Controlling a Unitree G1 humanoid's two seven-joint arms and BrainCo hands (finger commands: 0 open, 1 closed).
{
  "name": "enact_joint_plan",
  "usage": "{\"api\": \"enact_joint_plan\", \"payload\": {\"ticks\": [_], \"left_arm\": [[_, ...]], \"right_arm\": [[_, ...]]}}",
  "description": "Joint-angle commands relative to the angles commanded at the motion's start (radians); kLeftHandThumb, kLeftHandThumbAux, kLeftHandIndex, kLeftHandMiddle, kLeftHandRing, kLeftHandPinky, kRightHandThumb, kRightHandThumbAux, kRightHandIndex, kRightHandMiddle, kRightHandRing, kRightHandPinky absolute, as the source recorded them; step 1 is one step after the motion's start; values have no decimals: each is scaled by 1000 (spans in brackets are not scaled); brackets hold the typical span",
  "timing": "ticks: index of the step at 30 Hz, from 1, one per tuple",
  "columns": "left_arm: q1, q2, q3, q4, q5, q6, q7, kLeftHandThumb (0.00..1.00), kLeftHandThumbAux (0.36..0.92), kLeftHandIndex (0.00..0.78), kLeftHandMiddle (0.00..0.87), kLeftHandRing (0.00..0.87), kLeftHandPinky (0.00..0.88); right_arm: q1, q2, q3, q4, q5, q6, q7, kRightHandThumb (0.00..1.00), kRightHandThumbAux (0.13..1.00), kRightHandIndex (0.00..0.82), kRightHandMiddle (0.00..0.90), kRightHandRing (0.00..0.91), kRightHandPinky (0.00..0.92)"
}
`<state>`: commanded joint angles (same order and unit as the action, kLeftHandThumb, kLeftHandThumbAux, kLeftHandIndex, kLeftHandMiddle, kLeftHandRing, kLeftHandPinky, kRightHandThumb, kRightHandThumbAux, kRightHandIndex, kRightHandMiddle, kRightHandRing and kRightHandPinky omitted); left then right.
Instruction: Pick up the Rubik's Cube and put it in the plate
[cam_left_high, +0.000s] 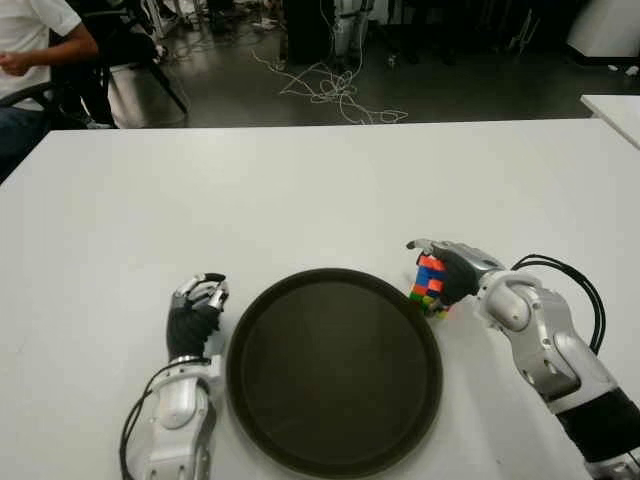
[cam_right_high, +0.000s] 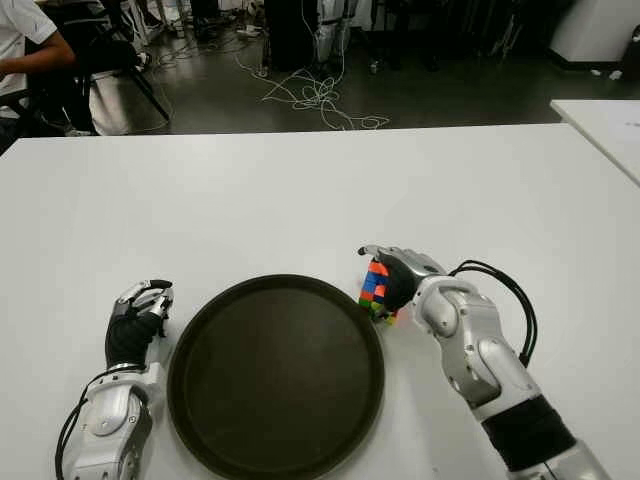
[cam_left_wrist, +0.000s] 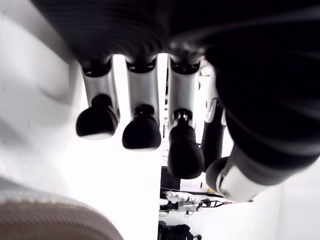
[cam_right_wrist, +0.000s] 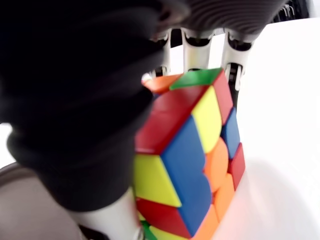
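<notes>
Between the fingers (cam_right_wrist: 235, 70) and thumb of the right hand (cam_left_high: 455, 270) a multicoloured plastic Rubik's Cube (cam_left_high: 429, 284) is clamped: in the right wrist view the fingers are seen curled over its far faces while the dark thumb is pressed against the near side, so the grip is judged closed on the cube. The cube is held tilted, one lower corner low over, or touching, the white table (cam_left_high: 320, 190); which cannot be told. It is placed just beside the right rim of the round dark brown plate (cam_left_high: 335, 465), outside it, so only a short carry toward the robot's left is judged to be needed before release. The tilt is judged a consequence of a side grasp taken with the forearm lying low along the table.

Left hand (cam_left_high: 195, 312): shown just left of the plate, idle; its fingers are seen loosely curled in the left wrist view, nothing held.

Plate: lying flat on the table near the robot, between the two hands, its dark surface unoccupied.

Beyond the table: a seated person (cam_left_high: 35, 60) at the far left corner; loose white cables (cam_left_high: 330, 90) on the dark floor.
</notes>
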<state>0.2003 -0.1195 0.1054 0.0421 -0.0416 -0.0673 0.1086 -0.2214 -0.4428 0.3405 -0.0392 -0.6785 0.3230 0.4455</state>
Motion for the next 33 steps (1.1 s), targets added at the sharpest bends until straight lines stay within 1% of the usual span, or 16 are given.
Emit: {"api": "enact_joint_plan", "payload": {"ticks": [5,10,14,20,28,29,30,32,33], "left_arm": [[1,1,-1,-2,-1,1,-4,710,705,444,783,814,815],[3,-1,-1,-9,1,9,-3,710,705,444,783,813,814],[4,2,-6,-14,13,13,2,709,706,444,784,813,814],[5,1,-7,-14,21,7,4,709,706,444,785,812,812],[6,-3,-4,-15,9,-5,-1,709,707,443,777,808,808],[5,-4,-3,-13,7,-7,-2,709,707,443,778,808,809],[5,-5,-2,-12,6,-9,-2,709,706,443,778,808,809],[5,-5,-2,-11,4,-10,-2,709,706,443,778,808,810],[4,-5,-1,-11,3,-11,-1,709,706,443,779,809,811]], "right_arm": [[1,-2,1,2,-1,-5,-3,51,972,9,646,773,748],[1,-3,3,1,-6,-4,-1,43,973,10,635,773,746],[11,-4,-7,10,9,-33,-24,22,977,29,627,769,751],[12,-5,-5,12,5,-35,-31,44,974,40,690,776,778],[8,-10,4,-2,-6,-4,-2,68,966,17,715,778,771],[8,-10,3,-3,-5,-3,0,53,967,15,647,764,737],[9,-11,3,-3,-5,-1,0,43,967,14,604,754,714],[9,-11,3,-3,-4,-2,-1,31,968,13,566,746,695],[9,-11,3,-2,-4,-4,-3,26,971,14,531,738,683]]}}
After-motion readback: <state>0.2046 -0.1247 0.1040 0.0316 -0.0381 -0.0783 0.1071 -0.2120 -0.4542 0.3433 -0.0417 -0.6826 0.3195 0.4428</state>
